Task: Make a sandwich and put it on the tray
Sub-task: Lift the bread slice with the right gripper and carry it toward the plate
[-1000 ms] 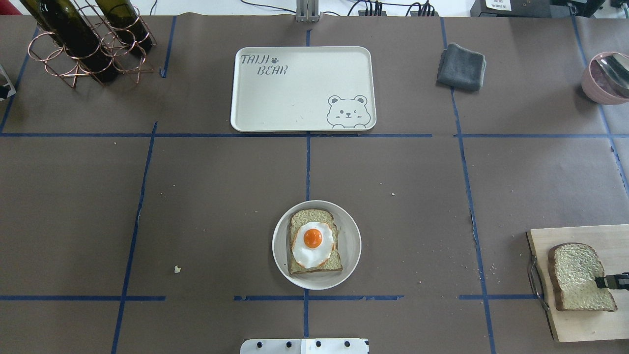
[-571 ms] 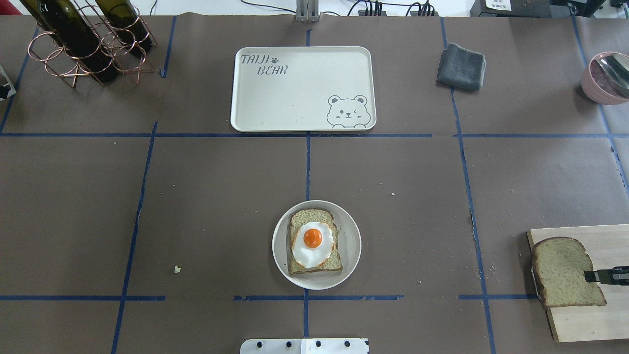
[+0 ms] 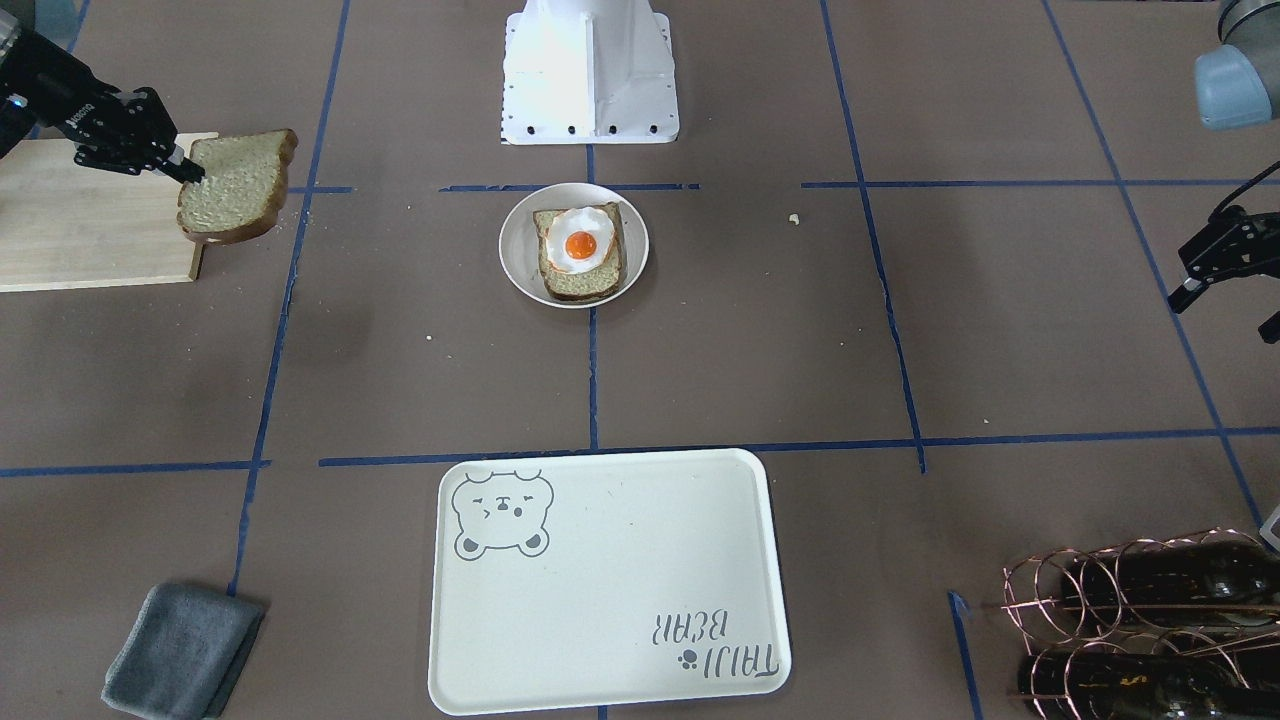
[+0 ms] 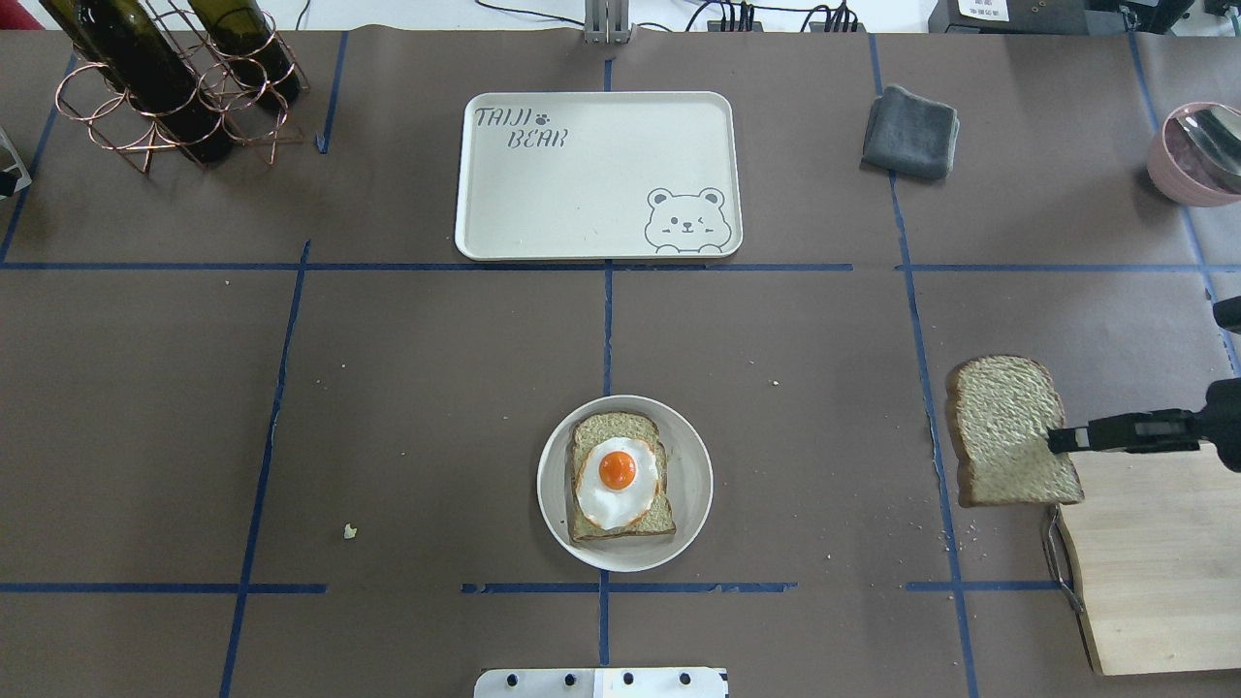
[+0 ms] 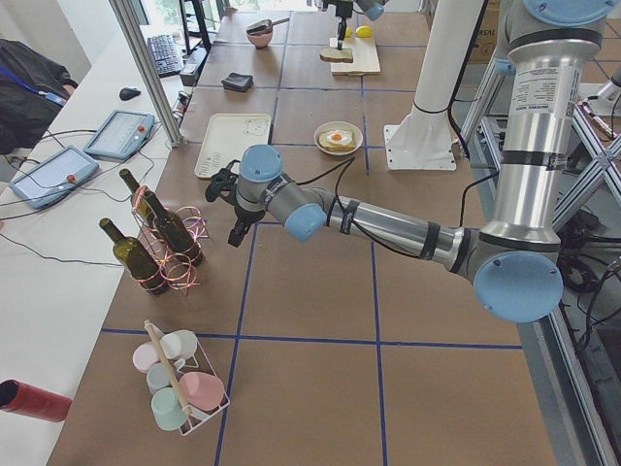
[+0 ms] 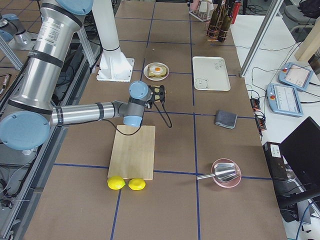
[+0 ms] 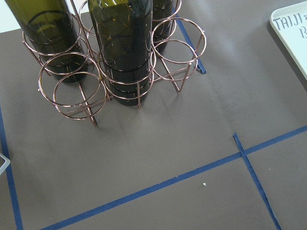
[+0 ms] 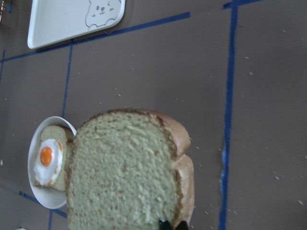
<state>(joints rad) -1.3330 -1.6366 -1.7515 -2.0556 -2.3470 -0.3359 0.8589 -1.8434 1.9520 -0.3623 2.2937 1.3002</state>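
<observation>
My right gripper (image 4: pixel 1059 440) is shut on the edge of a tan bread slice (image 4: pixel 1003 427) and holds it in the air, just past the wooden board's far left corner. The slice also shows in the front view (image 3: pixel 235 185) and takes up the lower middle of the right wrist view (image 8: pixel 124 172). The other bread slice with the fried egg (image 4: pixel 618 475) on it lies on a round white plate (image 4: pixel 694 485) at the table's near middle. The cream bear tray (image 4: pixel 582 184) lies bare at the far middle. My left gripper (image 3: pixel 1222 318) is open and empty, in the air near the bottle rack.
A wooden board (image 4: pixel 1154 572) with a metal handle lies at the near right. A grey cloth (image 4: pixel 909 131) and a pink bowl (image 4: pixel 1193 150) are at the far right. A copper rack with wine bottles (image 4: pixel 165 87) stands at the far left. Two lemons (image 6: pixel 125 183) lie beside the board.
My right gripper has lifted the bread slice off the wooden board and carried it away from the robot and a little left. Plate, egg and tray have not moved.
</observation>
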